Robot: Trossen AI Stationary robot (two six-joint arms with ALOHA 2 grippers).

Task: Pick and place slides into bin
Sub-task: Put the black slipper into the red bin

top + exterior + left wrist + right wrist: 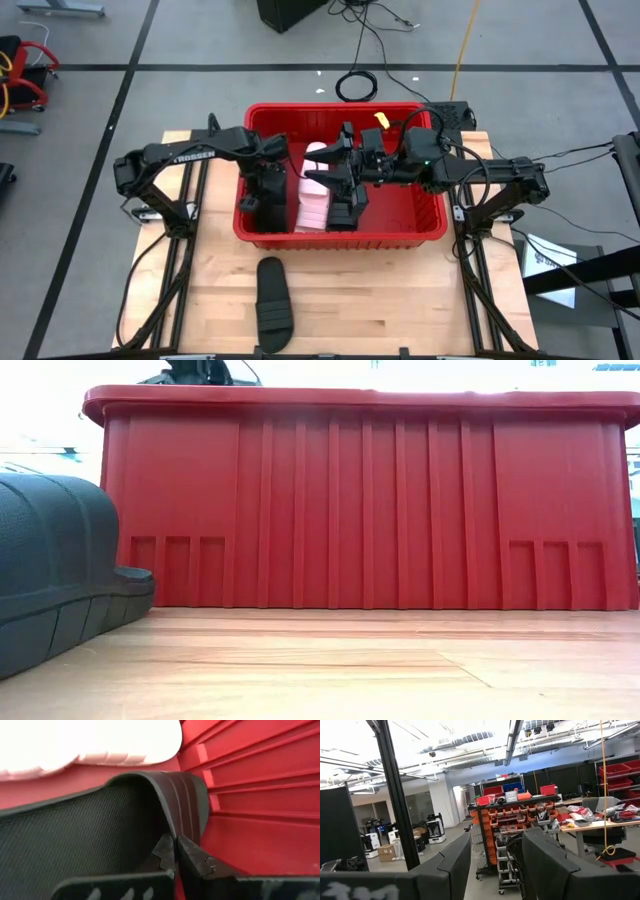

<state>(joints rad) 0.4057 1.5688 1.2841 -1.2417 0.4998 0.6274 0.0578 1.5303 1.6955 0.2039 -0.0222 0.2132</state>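
Reaching down into the bin's (420,232) left end, the left tool (262,195) has its fingers (167,856) pressed together at the edge of a black slide (90,830), which fills most of the left wrist view; whether they pinch its rim cannot be told. Just past this tool's tip lies a pale pink slide (313,190), stacked lengthwise along the bin floor, with the red ribbed wall close on the tool's other side. Between the two tools, near the bin's middle, another black slide (343,208) stands tilted against the pink ones. The right tool (352,160) hangs over the bin's middle, above the slides, its fingers (450,865) apart and holding nothing; its wrist camera looks out level into the room, at shelving and workbenches well beyond. Outside the bin, on the wooden table (400,300) and nearer the left tool than the right, one black slide (273,302) lies flat, apart from the bin's front wall.
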